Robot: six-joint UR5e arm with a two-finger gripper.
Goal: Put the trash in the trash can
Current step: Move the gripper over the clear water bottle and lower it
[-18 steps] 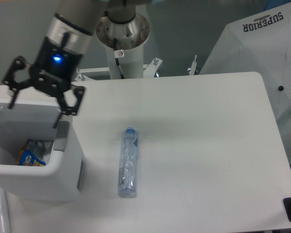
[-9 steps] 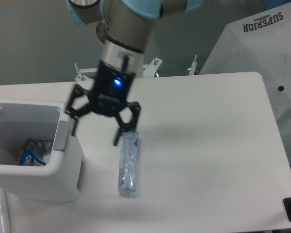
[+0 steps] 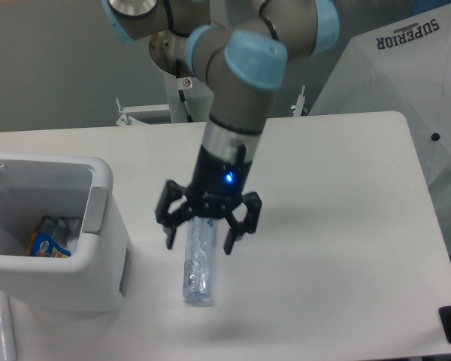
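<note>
jaws spread wide, nothing gripped, one finger either side of bottle's upper half, pointing down at it. fingertips well above desk. clear plastic bottle lies flat on white desk, slim, crinkly looking, bluish label, cap end hidden under jaws. trash can just left of bottle, apart from it: white boxy plastic, rounded corners, thick rim, grey panel on side facing bottle. inside it, blue-and-orange snack packet at bottom. blue light glowing on wrist above jaws.
</note>
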